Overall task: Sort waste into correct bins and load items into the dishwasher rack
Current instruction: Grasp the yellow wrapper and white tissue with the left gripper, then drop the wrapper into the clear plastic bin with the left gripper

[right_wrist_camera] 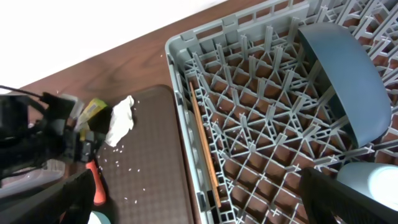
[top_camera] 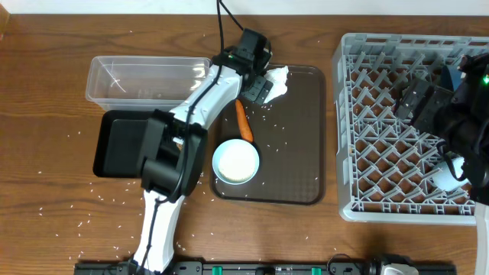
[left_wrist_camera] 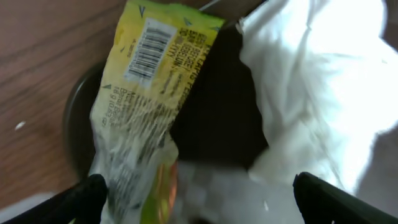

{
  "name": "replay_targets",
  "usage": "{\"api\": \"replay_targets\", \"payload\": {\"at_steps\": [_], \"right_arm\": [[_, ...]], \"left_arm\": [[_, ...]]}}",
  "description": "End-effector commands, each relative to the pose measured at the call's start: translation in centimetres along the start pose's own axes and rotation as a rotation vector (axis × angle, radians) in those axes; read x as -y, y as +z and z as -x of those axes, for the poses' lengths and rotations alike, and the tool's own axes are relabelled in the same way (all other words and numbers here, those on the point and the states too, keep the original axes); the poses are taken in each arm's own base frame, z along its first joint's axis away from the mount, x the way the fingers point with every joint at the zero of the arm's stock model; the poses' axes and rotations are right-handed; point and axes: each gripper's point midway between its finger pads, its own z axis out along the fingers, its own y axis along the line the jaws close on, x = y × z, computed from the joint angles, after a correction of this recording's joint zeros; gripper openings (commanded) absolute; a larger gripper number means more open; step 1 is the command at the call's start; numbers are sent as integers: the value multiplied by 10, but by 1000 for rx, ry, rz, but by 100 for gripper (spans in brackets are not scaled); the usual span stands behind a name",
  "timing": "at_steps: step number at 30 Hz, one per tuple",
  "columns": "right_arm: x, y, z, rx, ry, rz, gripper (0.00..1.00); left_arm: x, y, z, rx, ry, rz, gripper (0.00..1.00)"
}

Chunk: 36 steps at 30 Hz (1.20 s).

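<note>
My left gripper [top_camera: 258,88] is open at the far left corner of the brown serving tray. In the left wrist view its fingers [left_wrist_camera: 199,208] straddle the yellow-green wrapper [left_wrist_camera: 152,81] and the crumpled white tissue [left_wrist_camera: 311,81]. The tissue [top_camera: 278,77] lies beside it. The orange carrot [top_camera: 243,121] and the white bowl [top_camera: 235,162] sit on the tray. My right gripper [top_camera: 416,103] hovers open and empty over the grey dishwasher rack [top_camera: 367,191]. The rack [right_wrist_camera: 261,93] holds the dark-blue dish [right_wrist_camera: 348,81] on edge and a light cup [right_wrist_camera: 373,180].
The clear tub [top_camera: 145,76] and the black tray [top_camera: 122,141] lie left of the brown serving tray [top_camera: 298,153]. Rice grains [top_camera: 99,200] are scattered over the table and the tray. A thin wooden stick [right_wrist_camera: 205,149] lies along the rack's left side.
</note>
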Motion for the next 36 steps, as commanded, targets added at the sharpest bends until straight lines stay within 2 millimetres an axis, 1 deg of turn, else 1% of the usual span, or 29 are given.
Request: {"api": "replay_targets", "payload": {"at_steps": [1, 3, 4, 5, 6, 8, 9, 10, 12, 14, 17, 18, 19, 22, 24, 25, 27, 29, 30, 32, 34, 36], "right_arm": [[2, -1, -1, -4, -4, -2, 99], [2, -1, -1, -7, -4, -3, 99], [2, -1, -2, -8, -4, -4, 99], [2, -1, -2, -8, -4, -4, 99], [2, -1, -2, -9, -4, -4, 99], [2, -1, -2, -9, -4, -4, 99], [2, -1, -2, -9, -4, -4, 99], [2, -1, -2, -9, -4, -4, 99], [2, -1, -2, -9, -4, -4, 99], [2, -1, -2, -9, -4, -4, 99], [2, -1, -3, -14, -4, -6, 99], [3, -1, -4, -16, -4, -6, 99], [3, -1, -4, -16, -4, -7, 99], [2, -1, -3, -15, -4, -6, 99], [2, -1, -3, -13, -4, -5, 99], [2, -1, -3, -12, -4, -5, 99], [2, -1, -3, -12, -4, -5, 99], [2, -1, -3, -12, -4, -5, 99], [2, -1, -3, -12, -3, -5, 99], [2, -1, -2, -11, -3, -5, 99], [2, -1, -2, -11, -4, -5, 99], [2, -1, -3, -12, -4, -5, 99]], "left_arm": [[-2, 14, -1, 4, 19, 8, 94], [-1, 20, 0, 10, 20, 9, 90], [-1, 20, 0, 12, 19, 8, 83], [-1, 21, 0, 12, 19, 8, 74], [0, 20, 0, 12, 20, 8, 61], [0, 17, 3, 19, 23, 8, 40], [0, 12, 6, 27, 22, 9, 34], [0, 7, 9, 35, 22, 9, 24], [-2, -10, 19, 68, 12, 14, 15], [-5, -32, 29, 105, -9, 18, 6], [-8, -68, 37, 136, -40, 20, 6], [-9, -83, 35, 134, -43, 20, 6], [-11, -93, 34, 130, -50, 28, 6], [-30, -129, 21, 101, -90, 108, 6], [-49, -148, 7, 64, -106, 176, 6], [-58, -152, -1, 40, -116, 199, 6], [-77, -153, -19, -19, -164, 234, 6], [-93, -145, -37, -75, -193, 238, 6], [-99, -140, -45, -99, -185, 232, 6], [-107, -130, -59, -146, -104, 182, 6], [-117, -125, -73, -187, -41, 158, 6], [-129, -124, -83, -211, -45, 160, 6]]}}
